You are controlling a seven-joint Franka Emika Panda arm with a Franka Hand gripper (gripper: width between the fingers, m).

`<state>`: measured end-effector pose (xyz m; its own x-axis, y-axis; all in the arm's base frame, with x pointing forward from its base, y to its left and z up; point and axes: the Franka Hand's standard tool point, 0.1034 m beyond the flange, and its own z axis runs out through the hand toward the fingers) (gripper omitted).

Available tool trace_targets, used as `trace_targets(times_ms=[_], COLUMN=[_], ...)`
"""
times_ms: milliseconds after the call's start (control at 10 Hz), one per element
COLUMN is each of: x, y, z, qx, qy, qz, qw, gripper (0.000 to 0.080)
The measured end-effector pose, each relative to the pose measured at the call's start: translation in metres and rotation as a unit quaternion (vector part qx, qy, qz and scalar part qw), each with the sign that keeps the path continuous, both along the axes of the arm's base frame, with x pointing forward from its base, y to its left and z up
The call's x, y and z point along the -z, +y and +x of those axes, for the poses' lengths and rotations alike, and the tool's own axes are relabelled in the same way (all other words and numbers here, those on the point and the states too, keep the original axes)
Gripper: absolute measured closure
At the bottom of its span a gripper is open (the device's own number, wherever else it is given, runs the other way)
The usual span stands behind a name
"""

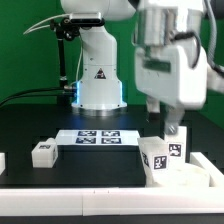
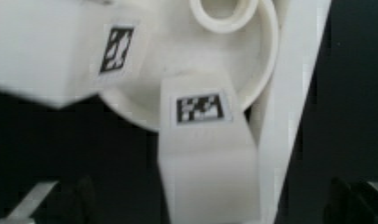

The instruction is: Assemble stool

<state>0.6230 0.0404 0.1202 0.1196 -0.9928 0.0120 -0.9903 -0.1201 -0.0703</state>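
The round white seat (image 1: 196, 172) lies at the exterior view's right, against a white bar. In the wrist view the seat (image 2: 239, 55) shows an open socket (image 2: 223, 10). My gripper (image 1: 170, 122) hangs above and to the side of the seat. A tagged white leg (image 2: 212, 150) runs from between my fingers down to the seat, and it also shows in the exterior view (image 1: 174, 142). My fingers (image 2: 35, 205) stand wide on either side of it with dark gaps, so the gripper (image 2: 200, 208) is open. A second tagged leg (image 1: 156, 162) stands at the seat's near side (image 2: 70, 55). A third leg (image 1: 42, 152) lies at the left.
The marker board (image 1: 98, 137) lies in front of the robot base (image 1: 98, 85). A long white bar (image 1: 100, 203) edges the table's front. Another white piece (image 1: 2, 161) shows at the far left edge.
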Motion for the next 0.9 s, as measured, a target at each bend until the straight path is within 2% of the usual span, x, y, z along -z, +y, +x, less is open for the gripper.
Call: trace_targets(times_ms=[100, 300, 700, 800, 900], x=[-0.003, 0.001, 0.001, 0.004, 0.009], y=[-0.008, -0.004, -0.007, -0.020, -0.034], z=[-0.002, -0.002, -0.002, -0.007, -0.020], qx=[-0.003, -0.006, -0.024, -0.062, -0.077], qy=[-0.001, 0.002, -0.002, -0.024, -0.034], qz=[-0.001, -0.002, -0.005, -0.010, -0.011], qw=[1.000, 1.000, 1.000, 0.998, 0.996], gripper=[0.0151, 0.0150, 0.0150, 0.0150, 0.0150])
